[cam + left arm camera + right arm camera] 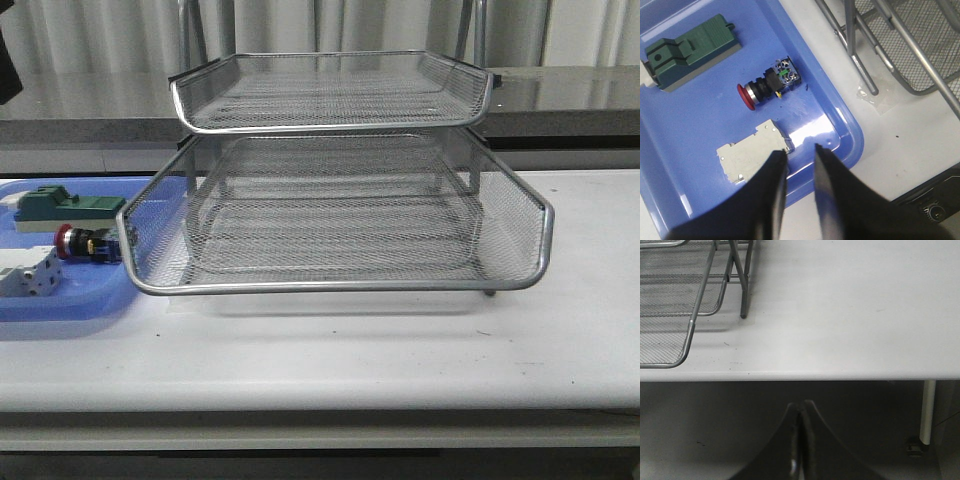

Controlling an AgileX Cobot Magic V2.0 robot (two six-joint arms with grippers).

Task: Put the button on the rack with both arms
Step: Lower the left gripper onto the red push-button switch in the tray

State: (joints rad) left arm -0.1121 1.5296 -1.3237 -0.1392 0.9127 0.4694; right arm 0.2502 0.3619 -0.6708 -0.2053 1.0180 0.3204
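Note:
The button (82, 243) lies on its side in the blue tray (60, 305), just left of the rack (330, 215). In the left wrist view the button (767, 85) shows its red head, black body and grey-green rear block. My left gripper (799, 151) hovers above the tray's corner, open, with nothing between its fingers, beside the white block (752, 156). My right gripper (801, 405) is shut and empty, off the table's front edge, away from the rack's corner (680, 305). Only a bit of my left gripper shows in the front view.
A green block (60, 207) lies at the back of the blue tray and a white block (30, 273) at its front. The rack's lower trays stick out toward the front. A dark counter runs behind the white table (400, 345).

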